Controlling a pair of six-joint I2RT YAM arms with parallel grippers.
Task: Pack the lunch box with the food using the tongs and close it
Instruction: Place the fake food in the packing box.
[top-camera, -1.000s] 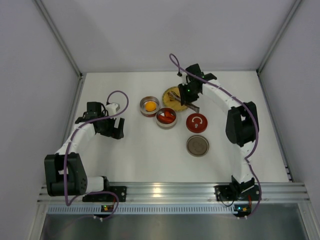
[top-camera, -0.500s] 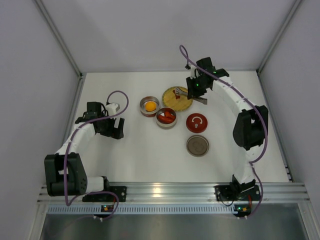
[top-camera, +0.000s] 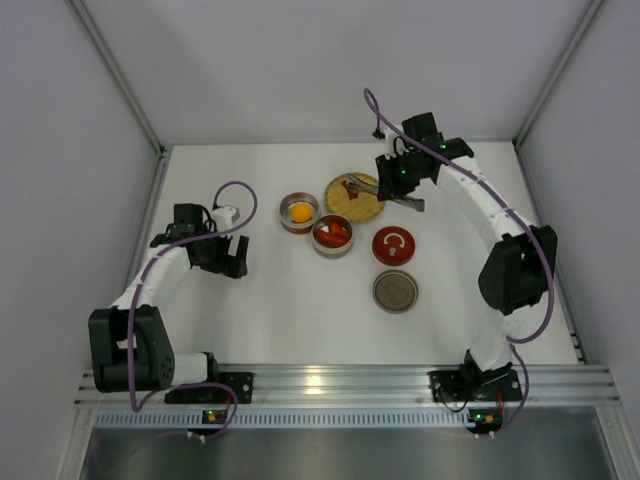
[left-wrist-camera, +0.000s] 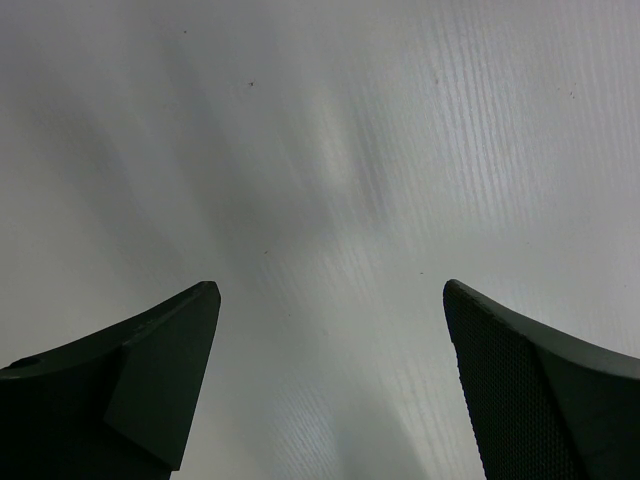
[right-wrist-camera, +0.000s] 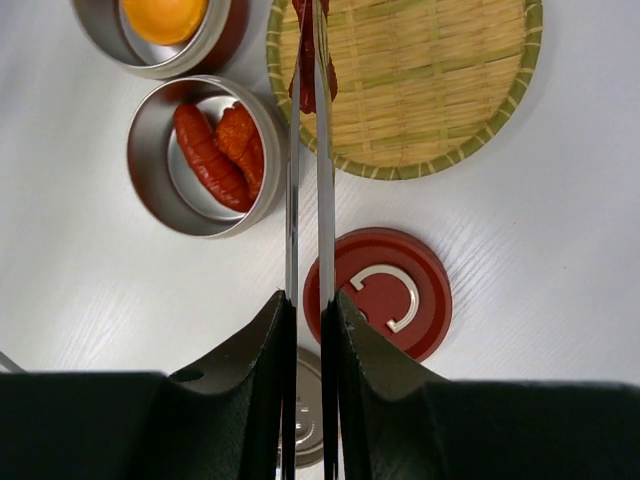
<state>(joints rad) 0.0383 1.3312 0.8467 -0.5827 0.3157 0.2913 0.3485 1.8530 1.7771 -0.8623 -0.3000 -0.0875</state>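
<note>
Right gripper (right-wrist-camera: 308, 305) swung rightward, clamped on tongs (right-wrist-camera: 291, 200) pinching red piece (right-wrist-camera: 306, 70) over plate (right-wrist-camera: 430, 90), left gripper (left-wrist-camera: 330, 290) apart

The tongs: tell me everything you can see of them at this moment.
The tongs are slim, shiny silver metal: two long thin arms, nearly parallel and squeezed close together. The right gripper is shut on them, one finger against each arm. Their tips reach over the near edge of the woven plate and pinch a glossy red food piece. Whether that piece is lifted cannot be told.
</note>
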